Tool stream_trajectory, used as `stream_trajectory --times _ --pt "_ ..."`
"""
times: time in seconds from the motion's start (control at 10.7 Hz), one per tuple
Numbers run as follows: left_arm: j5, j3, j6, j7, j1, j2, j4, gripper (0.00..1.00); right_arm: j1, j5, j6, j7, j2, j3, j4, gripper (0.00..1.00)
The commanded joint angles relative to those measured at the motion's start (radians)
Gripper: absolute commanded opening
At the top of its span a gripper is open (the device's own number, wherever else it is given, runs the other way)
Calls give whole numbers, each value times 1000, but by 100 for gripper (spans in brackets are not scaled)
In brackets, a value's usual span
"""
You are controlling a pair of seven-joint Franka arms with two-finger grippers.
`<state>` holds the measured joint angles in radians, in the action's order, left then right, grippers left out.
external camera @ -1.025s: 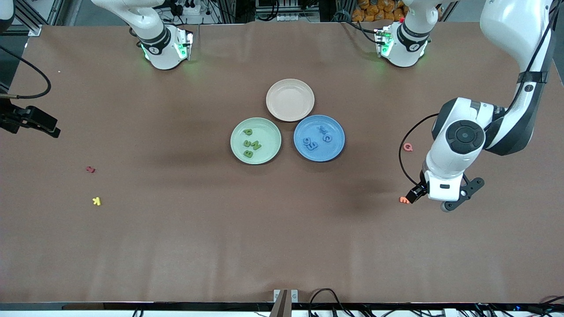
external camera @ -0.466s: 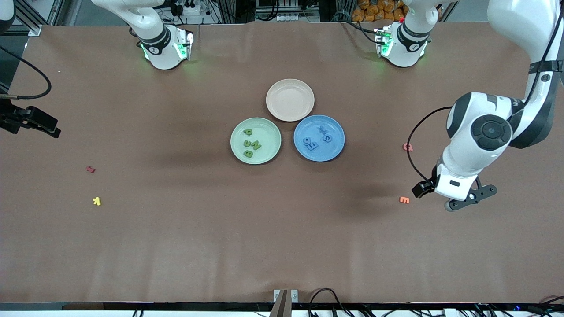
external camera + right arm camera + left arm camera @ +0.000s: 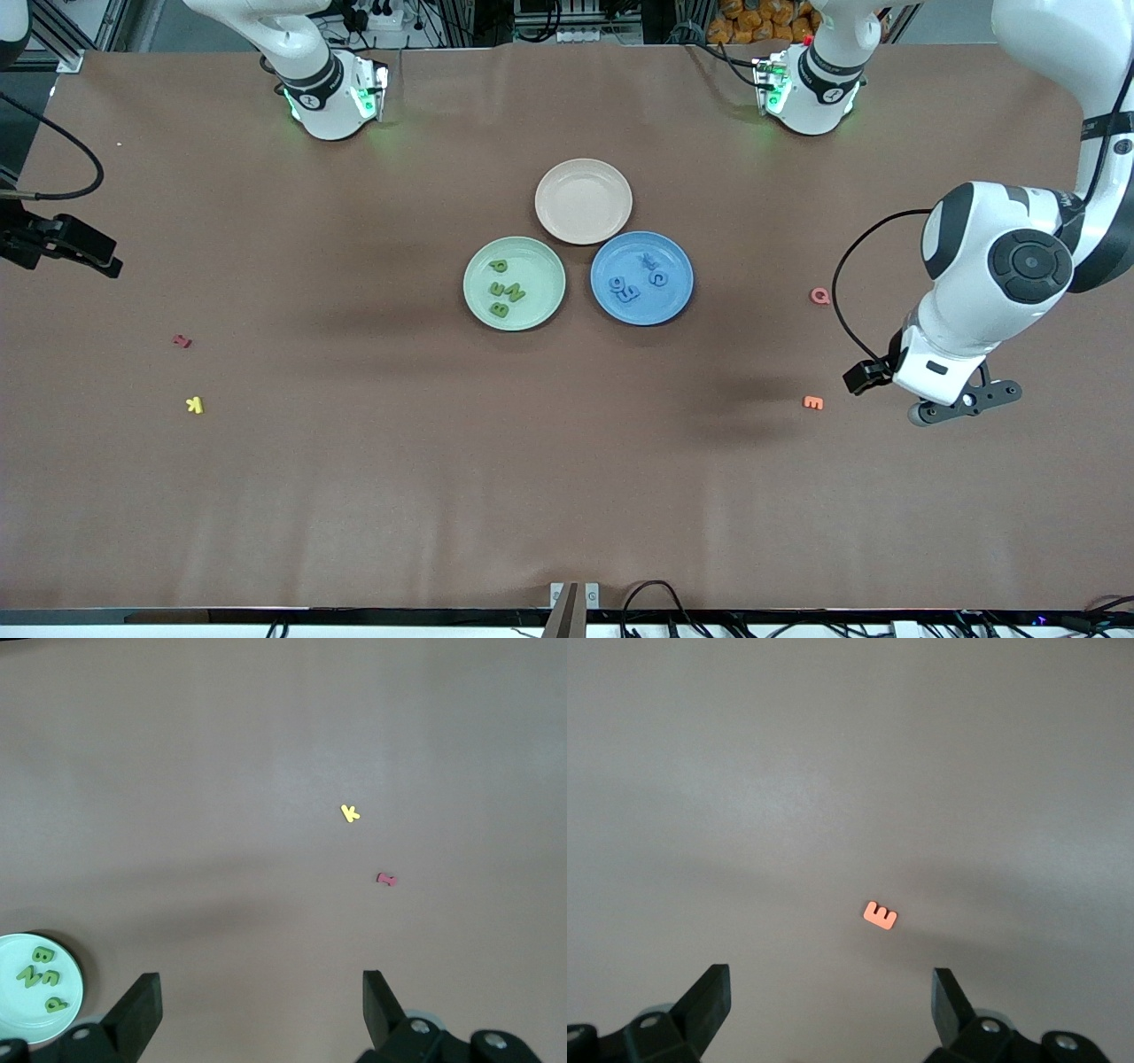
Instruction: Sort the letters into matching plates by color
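Four green letters sit in the green plate, and four blue letters, as best I can count them, sit in the blue plate, so the colour matching looks done, judging by what lies on the table. No green or blue piece shows loose anywhere on the brown table. A beige plate at twelve o'clock of the pair holds nothing.

What remains out are the odd colours: a pink Q and an orange E toward the left arm's end, a red letter and a yellow K toward the right arm's end. None of them has a matching plate, so I'd say little or nothing is left.

The left gripper hangs over bare table with jaws spread wide and nothing in them; the orange E lies at nine o'clock of it in the front view, near but apart, and its wrist view shows the E between and ahead of the fingertips.

The right gripper, wide apart and empty, waits high over the table at the right arm's end; the green plate with its letters shows in a corner of its wrist view, well apart from the fingers
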<state>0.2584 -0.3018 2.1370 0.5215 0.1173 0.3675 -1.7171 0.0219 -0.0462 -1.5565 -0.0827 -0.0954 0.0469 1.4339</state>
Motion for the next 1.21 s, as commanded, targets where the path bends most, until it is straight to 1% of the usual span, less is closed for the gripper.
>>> stream_trajectory --times 0.0,0.19,0.28,0.37,0.47,0.56,0.84,0.93,1.12 --pt "-76 21 -81 -44 -24 -18 56 100 -2 12 6 0 0 -2 -3 100" --pt "-88 21 -130 -44 -36 -18 94 100 -2 12 7 0 0 -2 -1 100" --pt "-108 21 -175 -49 -41 -28 118 100 0 12 7 -2 0 -4 -1 100" --pt "-120 21 -205 -81 -39 -53 122 100 0 12 7 -2 0 -4 -1 100" --pt "-161 29 -227 -144 -38 -80 122 100 0 12 7 -2 0 -4 -1 100" --pt "-195 56 -248 -176 -39 -111 120 100 0 12 7 -2 0 -4 -1 100" --pt "-200 58 -296 -193 -39 -195 117 100 -2 12 9 -2 0 -4 -1 100" --pt "-202 59 -319 -231 -39 -219 119 100 0 12 9 -2 0 -4 -1 100" --pt "-212 59 -341 -242 -41 -252 119 100 0 12 10 -2 0 -4 -1 100"
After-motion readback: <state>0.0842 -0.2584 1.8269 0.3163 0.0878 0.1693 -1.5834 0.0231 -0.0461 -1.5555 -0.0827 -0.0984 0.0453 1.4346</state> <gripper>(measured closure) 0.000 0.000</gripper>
